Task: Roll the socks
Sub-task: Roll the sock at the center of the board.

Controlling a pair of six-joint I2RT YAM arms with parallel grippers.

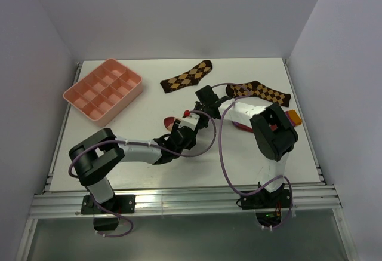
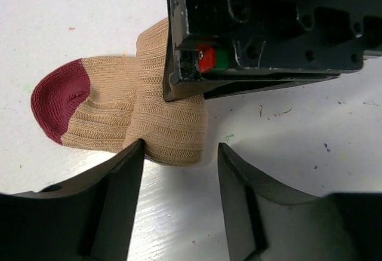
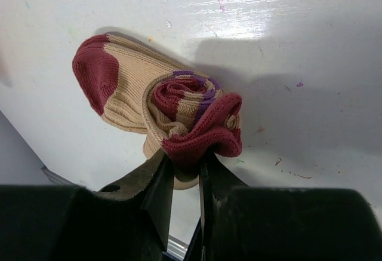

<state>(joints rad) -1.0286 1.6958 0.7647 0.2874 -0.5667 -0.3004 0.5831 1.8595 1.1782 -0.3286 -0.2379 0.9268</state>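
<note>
The tan sock [image 2: 113, 114] with a maroon toe lies mid-table, its cuff end rolled into a bundle. My right gripper [image 3: 186, 160] is shut on the maroon striped cuff [image 3: 206, 132] of that roll. My left gripper [image 2: 179, 147] is open just in front of the roll, and its left finger [image 2: 128, 171] touches the tan fabric. In the top view both grippers, left [image 1: 182, 131] and right [image 1: 200, 108], meet over this sock, whose toe [image 1: 169, 122] pokes out. The crimson sock [image 1: 243, 126] lies mostly hidden under the right arm, its orange cuff [image 1: 293, 117] showing.
Two dark argyle socks lie at the back, one [image 1: 188, 77] centre and one [image 1: 261, 91] right. A pink compartment tray [image 1: 104, 89] stands at the back left. White walls close in the table on three sides.
</note>
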